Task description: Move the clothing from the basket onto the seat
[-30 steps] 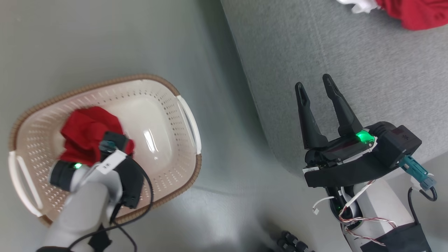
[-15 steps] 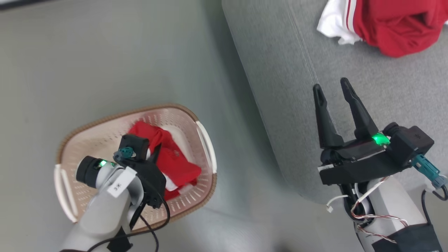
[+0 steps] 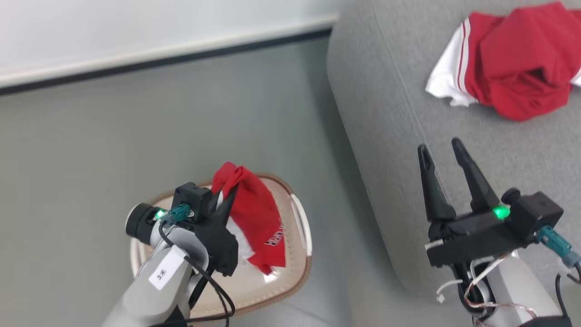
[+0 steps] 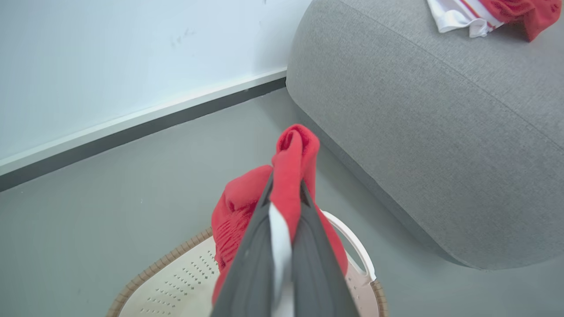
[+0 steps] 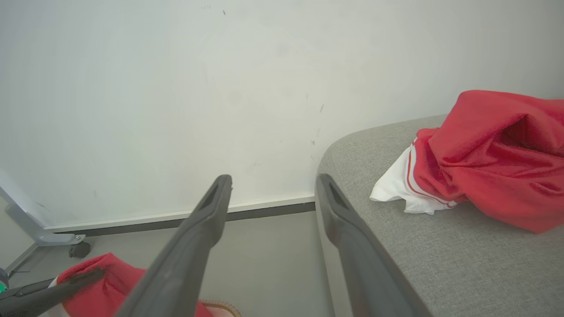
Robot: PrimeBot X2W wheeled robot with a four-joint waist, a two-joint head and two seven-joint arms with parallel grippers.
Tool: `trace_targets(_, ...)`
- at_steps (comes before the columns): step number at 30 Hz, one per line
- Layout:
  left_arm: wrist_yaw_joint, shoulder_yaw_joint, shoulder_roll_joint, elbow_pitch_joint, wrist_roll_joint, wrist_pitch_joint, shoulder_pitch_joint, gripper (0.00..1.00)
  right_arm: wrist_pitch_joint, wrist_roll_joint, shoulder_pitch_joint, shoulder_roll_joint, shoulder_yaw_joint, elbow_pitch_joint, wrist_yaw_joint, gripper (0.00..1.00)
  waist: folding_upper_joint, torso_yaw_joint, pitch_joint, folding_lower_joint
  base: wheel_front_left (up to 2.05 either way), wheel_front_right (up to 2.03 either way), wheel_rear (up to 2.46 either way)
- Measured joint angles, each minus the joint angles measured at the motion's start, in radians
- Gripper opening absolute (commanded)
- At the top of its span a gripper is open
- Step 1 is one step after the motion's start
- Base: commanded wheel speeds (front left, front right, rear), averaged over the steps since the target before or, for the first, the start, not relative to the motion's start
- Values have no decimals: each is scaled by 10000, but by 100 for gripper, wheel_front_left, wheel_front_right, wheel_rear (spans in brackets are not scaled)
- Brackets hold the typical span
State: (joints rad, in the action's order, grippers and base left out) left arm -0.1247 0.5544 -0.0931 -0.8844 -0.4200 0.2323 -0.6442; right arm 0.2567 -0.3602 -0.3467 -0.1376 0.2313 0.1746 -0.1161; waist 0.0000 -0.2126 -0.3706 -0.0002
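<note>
While your left pincer point(image 3: 229, 193) pinches the red jersey point(image 3: 256, 213) over the basket point(image 3: 303, 225), your right pincer point(image 3: 439, 145) is spread. Forearm tag point(image 3: 162, 274) begins "3".

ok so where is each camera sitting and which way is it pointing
head view: on the head, looking down at basket and sofa; shows left fingers shut on the jersey, right fingers open
left wrist view: on the left wrist, looking along those fingers, past the jersey, toward wall and sofa
right wrist view: on the right wrist, looking between its fingers at the wall
shared: both wrist views catch the red-and-white garment on the sofa
</note>
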Motion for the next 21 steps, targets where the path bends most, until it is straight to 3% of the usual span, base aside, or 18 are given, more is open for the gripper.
trace_targets(14,-63,458,73,2702,73,171,210,0,-2,-105,1313,-263,412,255,-75,100,-1,920,1979,-1,0,0,0)
trace_targets(21,-63,393,-25,3990,-86,173,403,0,-2,-280,1947,-428,1225,182,-75,100,-2,1236,2970,0,0,0,0)
